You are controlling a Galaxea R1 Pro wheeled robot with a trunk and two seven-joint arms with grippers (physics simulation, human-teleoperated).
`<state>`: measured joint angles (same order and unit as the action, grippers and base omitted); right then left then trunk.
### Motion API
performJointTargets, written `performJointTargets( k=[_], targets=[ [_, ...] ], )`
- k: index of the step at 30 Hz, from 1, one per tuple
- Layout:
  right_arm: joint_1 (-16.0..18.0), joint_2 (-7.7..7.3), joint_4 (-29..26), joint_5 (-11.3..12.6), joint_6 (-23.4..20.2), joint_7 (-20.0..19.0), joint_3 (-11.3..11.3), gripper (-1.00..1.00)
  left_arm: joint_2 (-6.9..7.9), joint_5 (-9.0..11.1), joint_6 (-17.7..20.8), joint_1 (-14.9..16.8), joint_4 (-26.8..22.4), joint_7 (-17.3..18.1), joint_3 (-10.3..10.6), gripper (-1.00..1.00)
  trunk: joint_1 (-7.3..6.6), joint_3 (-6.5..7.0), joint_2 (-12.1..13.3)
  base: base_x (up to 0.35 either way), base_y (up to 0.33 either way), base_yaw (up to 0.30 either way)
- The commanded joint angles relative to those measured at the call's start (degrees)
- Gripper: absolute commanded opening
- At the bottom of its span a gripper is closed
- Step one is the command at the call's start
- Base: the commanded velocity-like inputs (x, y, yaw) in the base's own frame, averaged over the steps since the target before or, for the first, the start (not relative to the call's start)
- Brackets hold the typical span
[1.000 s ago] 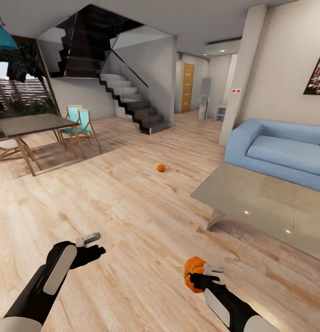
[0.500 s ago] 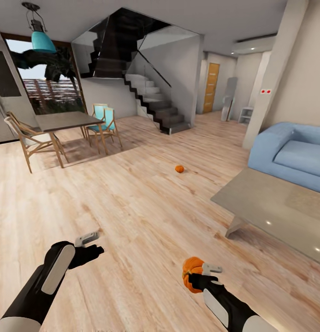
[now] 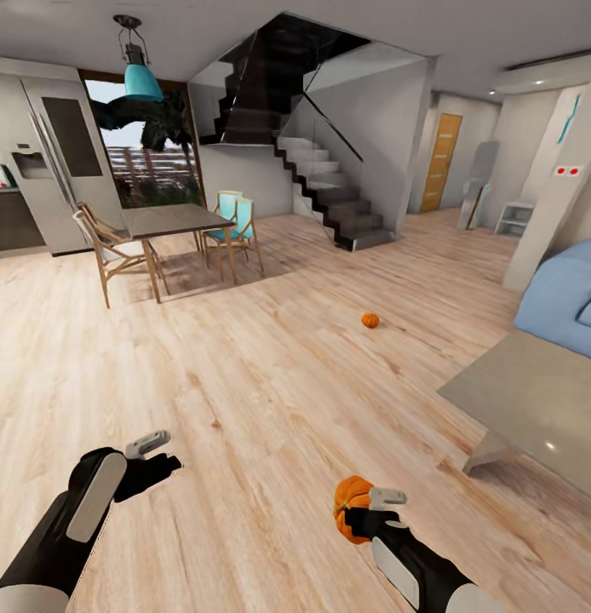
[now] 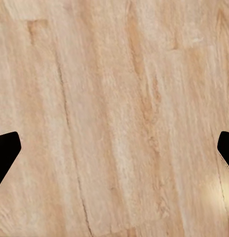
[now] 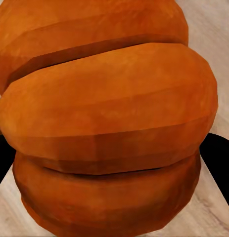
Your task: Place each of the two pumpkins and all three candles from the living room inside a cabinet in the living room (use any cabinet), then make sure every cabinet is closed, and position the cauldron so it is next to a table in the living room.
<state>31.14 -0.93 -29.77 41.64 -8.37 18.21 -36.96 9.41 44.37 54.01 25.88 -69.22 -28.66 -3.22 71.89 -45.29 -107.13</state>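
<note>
**One pumpkin in my grip, another out on the floor**

My right wrist camera shows the ribbed held pumpkin (image 5: 107, 118) pressed between my right gripper (image 3: 368, 513) fingers. From my head I see the second pumpkin (image 3: 370, 320) lying well ahead on bare wood floor (image 3: 244, 366), with wide room between the dining table (image 3: 172, 220) and the coffee table (image 3: 534, 400). My left gripper (image 3: 151, 455) hangs spread and empty.

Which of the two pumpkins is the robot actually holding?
The nearer pumpkin, clamped in the right gripper low in the head view. The other pumpkin sits alone on the wooden floor, farther off toward the stairs.
</note>
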Motion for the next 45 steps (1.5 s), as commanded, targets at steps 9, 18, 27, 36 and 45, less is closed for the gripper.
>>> performJointTargets(
  k=[9,18,27,36,45],
  targets=[
    [0.06,-0.12,-0.19,0.19,-0.23,0.22,-0.48,-1.0,-0.16,0.63,0.13,0.04,0.39,-0.52,-0.64,1.0,0.03,-0.05,-0.03,0.334,0.0,0.25],
    [0.06,-0.09,-0.2,0.19,-0.24,0.16,-0.48,-1.0,-0.24,0.71,0.13,0.05,0.4,-0.6,-0.65,1.0,0.03,-0.05,-0.03,0.335,0.0,0.14],
    [0.06,-0.11,-0.2,0.19,-0.24,0.17,-0.48,-1.0,-0.17,0.71,0.13,0.04,0.4,-0.58,-0.65,1.0,0.03,-0.05,-0.03,0.335,0.0,0.275],
    [0.06,-0.12,-0.2,0.19,-0.16,0.16,-0.48,-1.0,-0.14,0.71,0.13,0.05,0.4,-0.57,-0.65,1.0,0.03,-0.05,-0.03,0.335,0.0,0.043],
    [0.06,-0.12,-0.2,0.19,-0.15,0.2,-0.48,-1.0,-0.17,0.71,0.13,0.05,0.4,-0.58,-0.65,1.0,0.03,-0.05,-0.03,0.335,0.0,0.009]
  ],
)
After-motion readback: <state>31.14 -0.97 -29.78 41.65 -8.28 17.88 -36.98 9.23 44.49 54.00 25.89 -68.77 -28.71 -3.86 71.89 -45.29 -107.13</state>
